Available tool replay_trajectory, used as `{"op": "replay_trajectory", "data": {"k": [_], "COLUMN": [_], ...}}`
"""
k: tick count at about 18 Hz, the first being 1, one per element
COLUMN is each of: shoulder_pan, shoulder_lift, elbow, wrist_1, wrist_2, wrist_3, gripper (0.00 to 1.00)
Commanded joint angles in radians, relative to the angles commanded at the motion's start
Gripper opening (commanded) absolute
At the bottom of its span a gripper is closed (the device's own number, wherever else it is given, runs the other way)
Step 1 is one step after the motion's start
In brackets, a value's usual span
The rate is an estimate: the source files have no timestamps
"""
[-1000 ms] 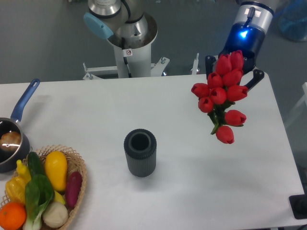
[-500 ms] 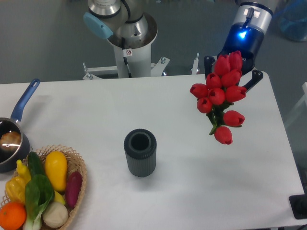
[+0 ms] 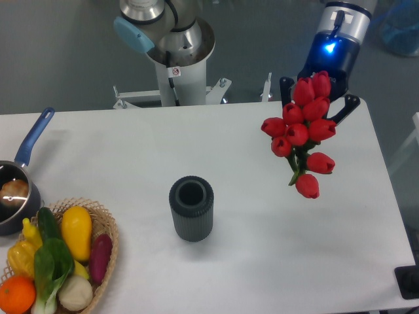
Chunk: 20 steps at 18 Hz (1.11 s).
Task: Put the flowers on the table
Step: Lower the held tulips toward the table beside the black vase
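Observation:
The flowers, a bunch of red tulip buds on short green stems, hang in the air above the right rear part of the white table. Their buds point toward the camera and downward. Behind them my gripper reaches down from the blue-lit wrist, its black fingers showing on either side of the bunch. It is shut on the flowers, and the buds hide the hold on the stems. The bunch touches nothing on the tabletop.
A dark ribbed vase stands upright near the table's middle. At the front left a wicker basket holds vegetables and fruit. A blue-handled pot sits at the left edge. The robot's base rises behind the table.
The bunch has swayed by only a few pixels, left and then back right. The gripper keeps its hold at almost the same place.

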Motion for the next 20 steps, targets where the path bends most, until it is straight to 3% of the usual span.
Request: {"op": "replay_trajectory", "data": {"k": [4, 11, 20], "shoulder_pan": [-0.002, -0.09, -0.205], "shoulder_lift": [0.014, 0.011, -0.09], "elbow": [-0.003, 0.005, -0.005], "wrist_1": [-0.002, -0.003, -0.015], "wrist_2": [0.094, 0.37, 0.572], "wrist_3": [0.0, 0.023, 0.091], "gripper": [0.38, 0.38, 0.38]}}
